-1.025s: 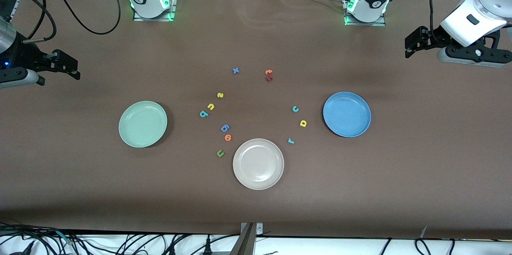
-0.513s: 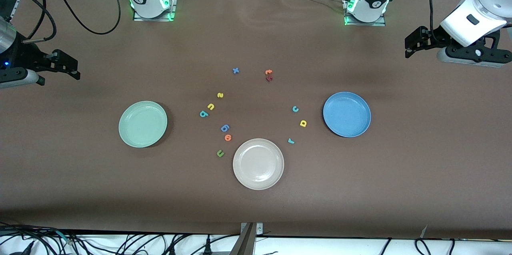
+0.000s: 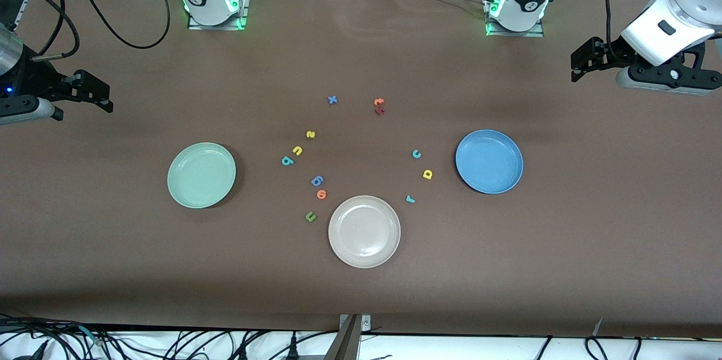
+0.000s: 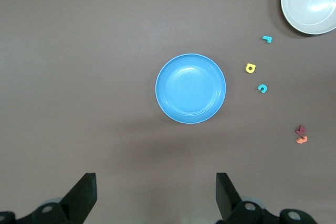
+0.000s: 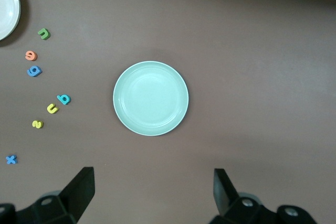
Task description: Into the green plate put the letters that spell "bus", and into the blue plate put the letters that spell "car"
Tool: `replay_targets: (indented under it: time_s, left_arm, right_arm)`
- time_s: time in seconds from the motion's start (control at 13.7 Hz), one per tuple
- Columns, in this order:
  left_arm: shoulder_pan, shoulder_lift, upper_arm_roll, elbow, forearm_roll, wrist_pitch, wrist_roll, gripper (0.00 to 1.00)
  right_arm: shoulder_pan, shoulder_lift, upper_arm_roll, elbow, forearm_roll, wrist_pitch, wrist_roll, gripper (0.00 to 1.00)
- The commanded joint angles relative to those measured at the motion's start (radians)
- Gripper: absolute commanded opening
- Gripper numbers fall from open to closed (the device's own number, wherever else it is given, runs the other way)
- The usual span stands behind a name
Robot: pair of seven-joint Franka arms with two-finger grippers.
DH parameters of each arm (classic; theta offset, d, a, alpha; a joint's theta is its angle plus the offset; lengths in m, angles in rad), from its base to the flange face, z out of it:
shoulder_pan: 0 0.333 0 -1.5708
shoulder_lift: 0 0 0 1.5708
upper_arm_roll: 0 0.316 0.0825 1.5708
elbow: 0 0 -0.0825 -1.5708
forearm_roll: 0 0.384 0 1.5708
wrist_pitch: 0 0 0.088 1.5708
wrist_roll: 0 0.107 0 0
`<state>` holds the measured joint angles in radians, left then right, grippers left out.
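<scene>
1. right gripper (image 3: 93,92): hangs high over the bare table at the right arm's end, jaws spread wide, holding nothing; this arm waits.
2. green plate (image 3: 201,175): empty, flat on the table. rigid; no need to move it.
3. "bus" letters: teal "b" (image 3: 287,161), yellow "u" (image 3: 297,150), yellow "s" (image 3: 310,134) lie in a short row between the green plate and the table's middle. judged to be light, soft foam: pinch across the flat faces' edges, gently, one at a time.
4. "car" letters: teal "c" (image 3: 416,153), yellow "a" (image 3: 427,174), teal "r" (image 3: 410,198) lie just beside the blue plate (image 3: 489,161), apart from each other. same handling.
5. left gripper (image 3: 589,61): high over the left arm's end of the table, jaws wide apart, empty.
</scene>
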<state>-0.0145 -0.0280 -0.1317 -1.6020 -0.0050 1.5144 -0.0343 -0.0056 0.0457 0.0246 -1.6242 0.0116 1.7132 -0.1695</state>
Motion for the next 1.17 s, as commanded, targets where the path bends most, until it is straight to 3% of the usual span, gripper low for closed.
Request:
replay_targets:
  time_s: [0.0, 1.1]
  left_arm:
    - [-0.005, 0.013, -0.005, 0.030, 0.011, -0.020, -0.013, 1.00]
    - [-0.004, 0.020, -0.011, 0.028, -0.003, -0.010, -0.019, 1.00]
  right_arm:
    - [0.004, 0.014, -0.003, 0.032, -0.013, -0.023, -0.004, 1.00]
    - [-0.004, 0.014, -0.005, 0.032, -0.012, -0.023, -0.004, 1.00]
